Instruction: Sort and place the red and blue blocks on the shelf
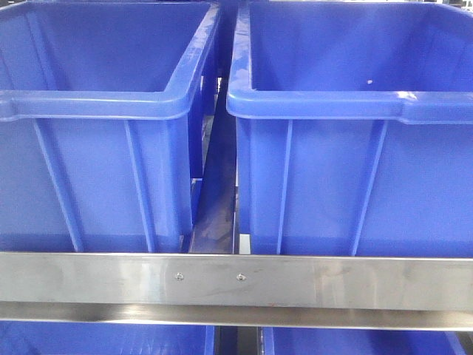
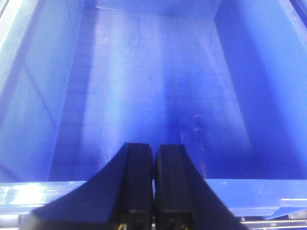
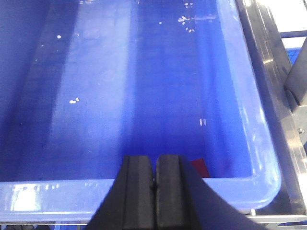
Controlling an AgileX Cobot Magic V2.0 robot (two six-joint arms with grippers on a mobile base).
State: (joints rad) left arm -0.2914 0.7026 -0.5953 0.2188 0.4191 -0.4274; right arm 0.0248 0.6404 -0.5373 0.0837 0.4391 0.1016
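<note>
While two big blue bins (image 1: pixel 96 111) sit side by side on the shelf (image 1: pixel 236 281), both arms are held back at their near rims. The shelf's flat steel front rail runs across just below the bins, with two small screws (image 1: pixel 209 277) near its middle. More blue plastic shows under the rail.

The left gripper (image 2: pixel 154 158) points into one bin (image 2: pixel 158 86). Its two black fingers (image 2: pixel 139 182) are pressed together, with only a thin line between them, and they hold nothing. The bin floor in front of them is bare and a bit scratched.

The right gripper (image 3: pixel 156 167) points into the other bin (image 3: pixel 144 72). Its fingers (image 3: pixel 139 191) are pressed together too, and they hold nothing. The red block (image 3: pixel 200 167) lies on the bin floor, in the near corner just beside the right gripper, partly hidden by it. Small white specks (image 3: pixel 73 100) dot that floor. The blue block cannot be seen in any view.
</note>
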